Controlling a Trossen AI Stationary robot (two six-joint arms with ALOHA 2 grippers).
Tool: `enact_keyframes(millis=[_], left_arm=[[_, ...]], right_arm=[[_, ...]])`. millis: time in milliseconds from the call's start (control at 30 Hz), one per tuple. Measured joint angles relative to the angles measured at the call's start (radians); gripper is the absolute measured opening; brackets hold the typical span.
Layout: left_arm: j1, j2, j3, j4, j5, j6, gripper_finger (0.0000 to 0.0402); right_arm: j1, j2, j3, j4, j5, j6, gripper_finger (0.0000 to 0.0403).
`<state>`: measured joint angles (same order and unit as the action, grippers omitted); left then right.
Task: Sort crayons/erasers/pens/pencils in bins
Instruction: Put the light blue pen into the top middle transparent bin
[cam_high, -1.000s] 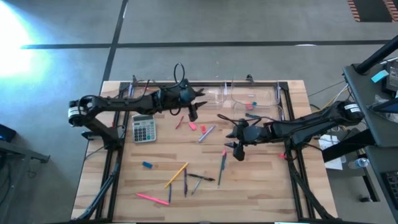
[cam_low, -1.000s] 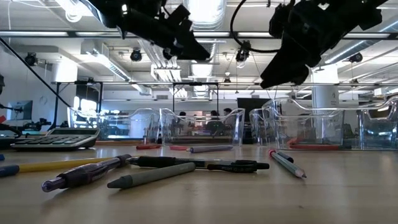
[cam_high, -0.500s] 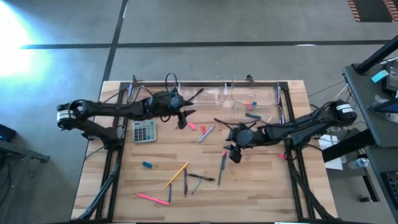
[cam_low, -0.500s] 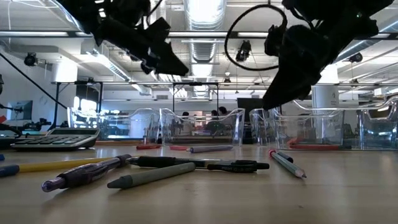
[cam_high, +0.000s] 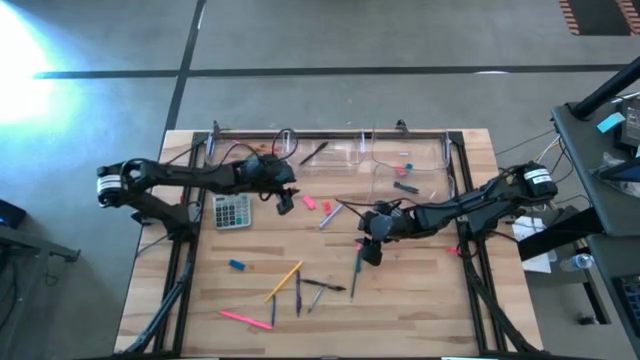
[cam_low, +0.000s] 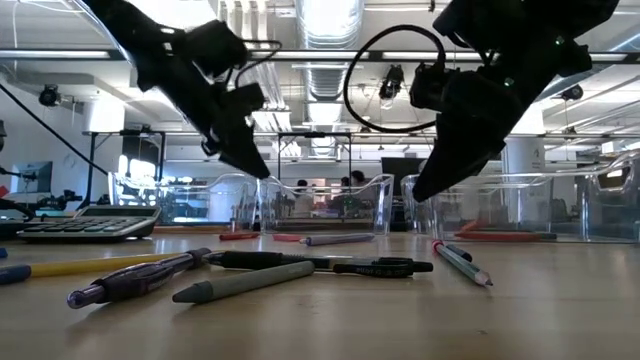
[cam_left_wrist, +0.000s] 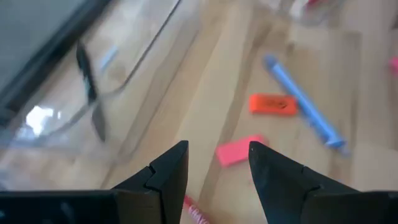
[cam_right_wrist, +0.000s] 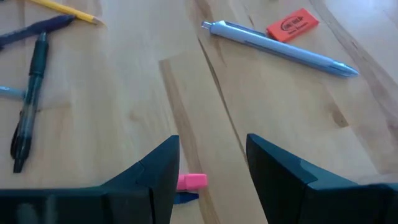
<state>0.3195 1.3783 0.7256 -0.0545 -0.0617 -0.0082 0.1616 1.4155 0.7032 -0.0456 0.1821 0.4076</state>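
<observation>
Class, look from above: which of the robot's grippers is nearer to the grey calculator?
Left. The left gripper hangs open just beside the calculator, toward the table's middle. The right gripper, also open, is much farther off, beyond the table's middle.

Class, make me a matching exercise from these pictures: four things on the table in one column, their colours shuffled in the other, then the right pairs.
Things:
1. calculator
2. eraser with printed lettering
3. pencil at the near middle of the table
4. pen beside that eraser

Colours:
A. light blue
B. yellow
C. grey
D. orange-red

Pairs: 1-C, 2-D, 3-B, 4-A
</observation>
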Motion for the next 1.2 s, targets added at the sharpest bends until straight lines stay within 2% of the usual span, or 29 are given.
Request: enact_keyframes(millis=[300,667,900,1200], left_arm=[[0.03,0.098,0.042,-0.122,-0.002,-0.036,0.0155],[0.018,0.032,0.058,-0.127,-0.003,-0.064,0.0155],[0.018,0.034,0.059,-0.122,-0.003,-0.066,0.0155],[0.018,0.034,0.059,-0.122,-0.004,-0.065,0.0155]], right_arm=[[0.008,-0.045,0.011,-0.032,-0.015,-0.007,0.0176],[0.056,-0.167,0.01,-0.245,0.008,0.086,0.0176],[0.105,-0.226,0.01,-0.49,0.059,0.247,0.0176],[0.134,-0.236,0.009,-0.858,0.087,0.521,0.0176]])
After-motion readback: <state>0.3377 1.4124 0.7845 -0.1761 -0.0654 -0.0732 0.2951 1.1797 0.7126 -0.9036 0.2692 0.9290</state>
